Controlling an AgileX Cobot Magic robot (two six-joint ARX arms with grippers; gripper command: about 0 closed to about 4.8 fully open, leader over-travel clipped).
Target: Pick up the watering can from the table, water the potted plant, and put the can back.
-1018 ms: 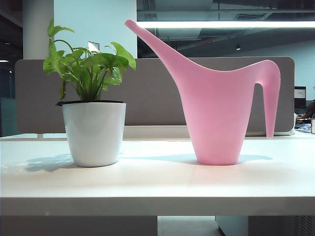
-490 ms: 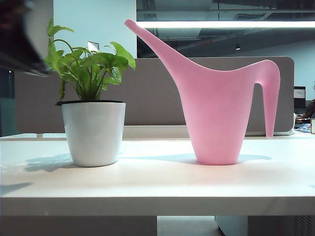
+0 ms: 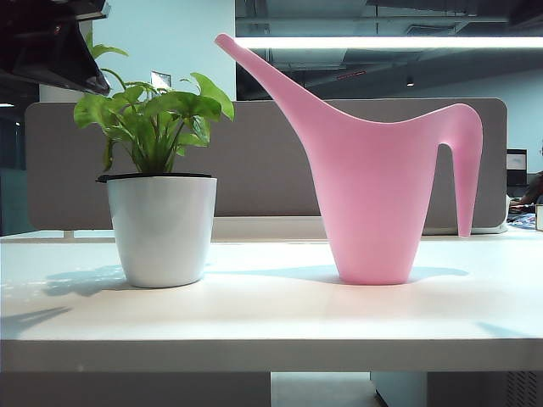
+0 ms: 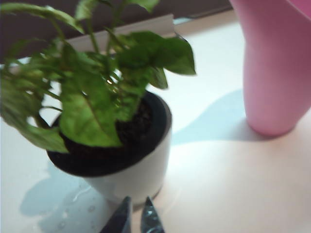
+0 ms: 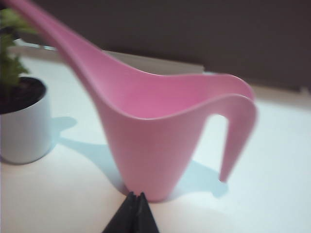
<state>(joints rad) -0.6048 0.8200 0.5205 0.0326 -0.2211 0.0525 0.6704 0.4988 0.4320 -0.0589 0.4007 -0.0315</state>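
- The watering can (image 3: 377,195) is seen standing upright on the white surface (image 3: 271,318), well to the right of the potted plant (image 3: 157,191) in the exterior view, its spout aimed up toward the plant and its curved handle (image 5: 238,136) hanging on the far side.
- The can is not yet gripped; the approach is judged to be the step in hand.
- The right gripper (image 5: 134,204) is held well above the table, clear of the can, jaws together and empty; they would need to be spread and carried round to the handle, and closed high on it so that tilting is controlled.
- The left gripper (image 4: 134,216) is poised near the pot, jaws nearly together, empty.
- The can's interior shows no visible water; the pot is filled with dark soil.
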